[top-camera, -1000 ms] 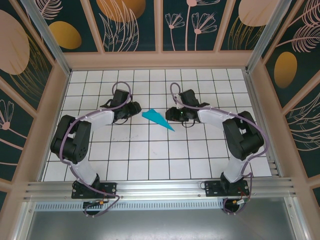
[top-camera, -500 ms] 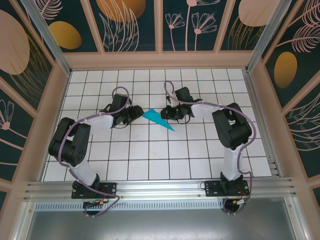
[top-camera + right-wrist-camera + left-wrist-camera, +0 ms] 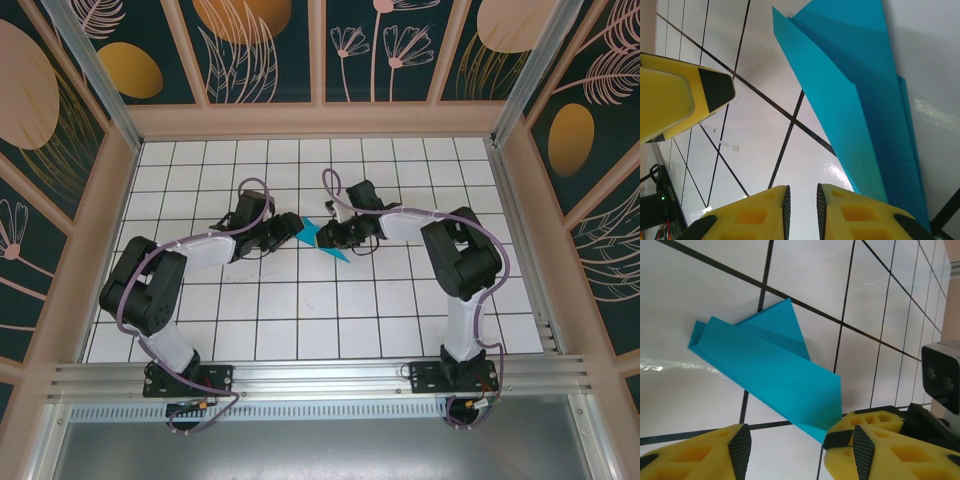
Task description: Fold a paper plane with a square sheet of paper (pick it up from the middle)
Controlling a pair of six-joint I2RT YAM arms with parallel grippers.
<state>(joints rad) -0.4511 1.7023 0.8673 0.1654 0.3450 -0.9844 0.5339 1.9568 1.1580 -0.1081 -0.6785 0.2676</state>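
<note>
The left hand (image 3: 291, 228) is seen with its fingers set wide apart, nothing held between them, and in the left wrist view (image 3: 790, 437) one corner of the paper plane (image 3: 770, 370) is met just at a fingertip of the right hand, short of the left hand's own right-side finger (image 3: 860, 450). The right hand (image 3: 337, 234) is narrowed to a slit, and in the right wrist view (image 3: 802, 200) only bare bench is seen through that slit; the plane (image 3: 860, 110) is laid just beside this hand, its long edge running past the outer finger rather than between the two. From above, the plane (image 3: 316, 238) is found flat on the white-tiled bench (image 3: 300, 320), between the two hands, with its long axis slanted from the broad end at the far left to the point at the near right. The broad end is faced by the left hand and the middle of the body by the right. Both are about equally near, yet the plane is enclosed by neither; for a grip, the right hand would probably have to be shifted sideways over the folded edge.
</note>
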